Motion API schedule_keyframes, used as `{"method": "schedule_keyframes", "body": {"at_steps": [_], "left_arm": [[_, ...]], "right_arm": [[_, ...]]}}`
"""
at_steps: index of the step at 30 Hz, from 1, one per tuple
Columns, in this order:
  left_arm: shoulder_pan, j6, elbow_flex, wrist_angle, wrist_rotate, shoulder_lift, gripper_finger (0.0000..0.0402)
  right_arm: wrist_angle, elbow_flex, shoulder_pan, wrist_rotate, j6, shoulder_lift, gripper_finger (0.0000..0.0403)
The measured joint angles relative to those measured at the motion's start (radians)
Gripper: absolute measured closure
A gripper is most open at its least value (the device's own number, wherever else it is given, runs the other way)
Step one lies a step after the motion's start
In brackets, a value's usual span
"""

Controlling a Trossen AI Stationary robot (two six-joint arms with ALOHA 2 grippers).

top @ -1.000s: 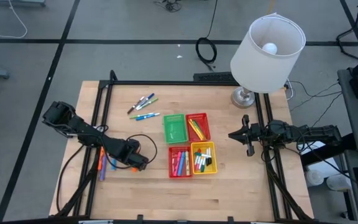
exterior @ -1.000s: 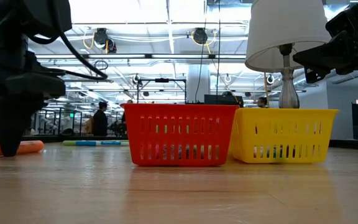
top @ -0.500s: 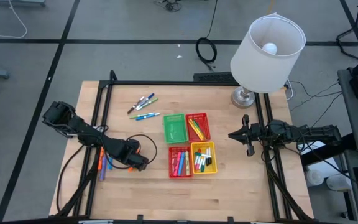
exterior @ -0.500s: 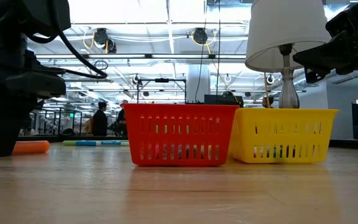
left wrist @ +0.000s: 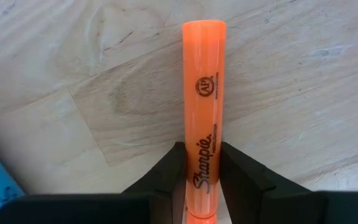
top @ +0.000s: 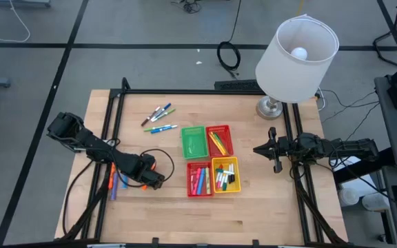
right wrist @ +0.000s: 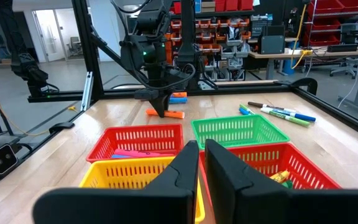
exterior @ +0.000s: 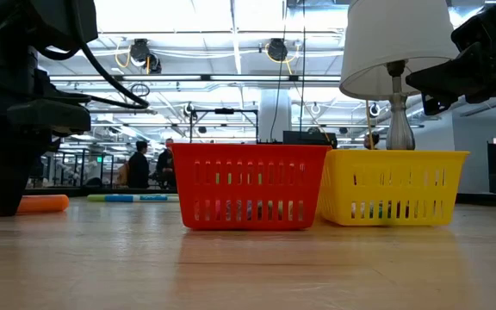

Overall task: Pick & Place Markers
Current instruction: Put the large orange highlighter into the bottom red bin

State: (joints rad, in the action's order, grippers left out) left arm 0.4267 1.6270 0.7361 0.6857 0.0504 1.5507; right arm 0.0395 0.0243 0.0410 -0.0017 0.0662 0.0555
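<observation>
Orange marker (left wrist: 204, 99) lies flat on the table (top: 253, 213) left of the baskets (top: 211, 159), and I have the left gripper (left wrist: 199, 167) pinching it for lift-off; right gripper (right wrist: 196, 163) idles shut.

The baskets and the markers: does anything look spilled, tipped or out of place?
Nothing stands out. All four baskets stand upright in a tidy square. Loose markers lie flat on the table, waiting. The left gripper is shut on an orange marker lying on the wood.
</observation>
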Motion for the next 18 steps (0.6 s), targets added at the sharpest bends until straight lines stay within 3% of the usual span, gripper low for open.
{"method": "schedule_keyframes", "body": {"at_steps": [14,18], "left_arm": [[0.0,-0.006,0.0,-0.001,0.003,0.0,0.0309],[0.002,-0.14,0.003,-0.014,0.031,-0.001,0.0309]], "right_arm": [[0.0,0.0,0.0,0.0,0.0,0.0,0.0385],[0.0,0.0,0.0,0.0,0.0,0.0,0.0385]]}}
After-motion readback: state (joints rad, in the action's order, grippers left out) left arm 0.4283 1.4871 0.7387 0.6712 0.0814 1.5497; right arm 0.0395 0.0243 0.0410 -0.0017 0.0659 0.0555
